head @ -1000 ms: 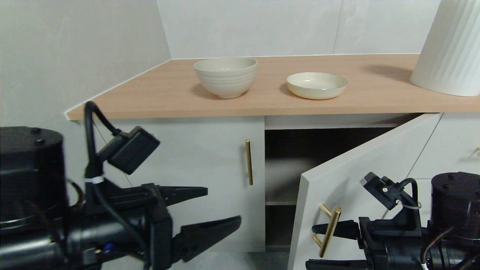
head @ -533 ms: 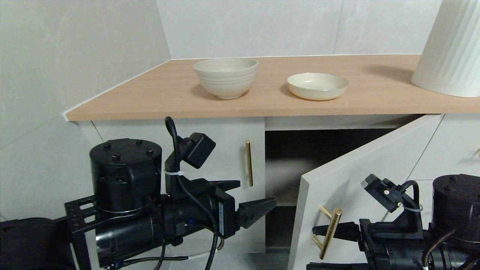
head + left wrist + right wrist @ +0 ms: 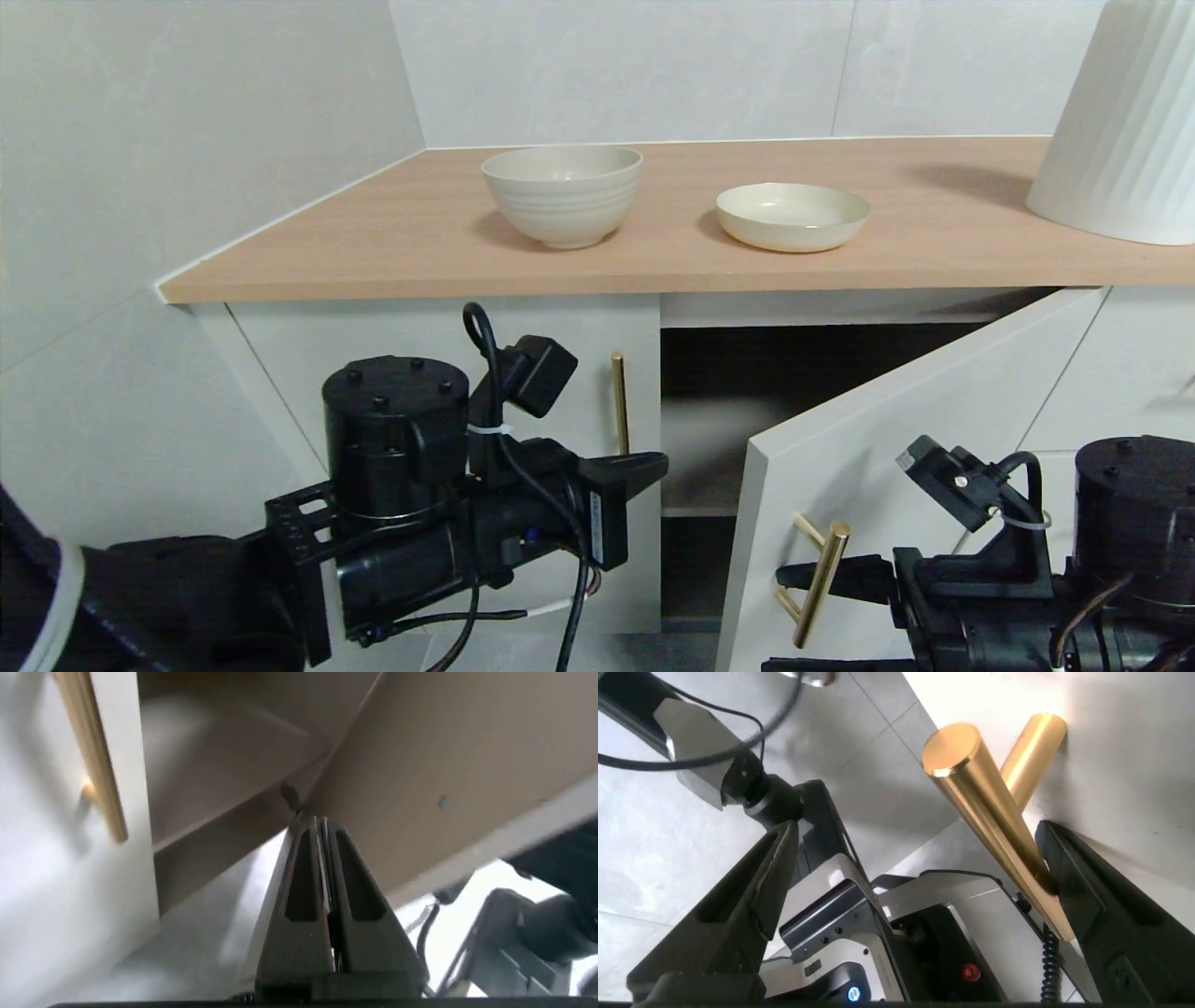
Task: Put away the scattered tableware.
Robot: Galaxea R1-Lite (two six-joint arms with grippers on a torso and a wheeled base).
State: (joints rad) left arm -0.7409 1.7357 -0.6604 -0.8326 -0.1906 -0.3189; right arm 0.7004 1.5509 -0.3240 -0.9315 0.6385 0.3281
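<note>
Head view: the left gripper [image 3: 658,460] has come forward from the near left corner towards the cupboard and has closed its fingers, empty, near the shut door's handle [image 3: 619,401]. The right gripper [image 3: 782,616] stays spread around the gold handle [image 3: 822,579] of the open door [image 3: 896,411]. The bowl [image 3: 562,191] and the dish [image 3: 792,215] sit unmoved on the counter [image 3: 373,252], well apart from both arms.

Left wrist view: the left gripper [image 3: 318,826] is pressed shut, pointing at the shelf [image 3: 215,756] inside.

Right wrist view: the right gripper [image 3: 917,829] straddles the handle [image 3: 990,821] without clamping it.

I judge that the cupboard is ready, but nothing is stowed yet.
</note>
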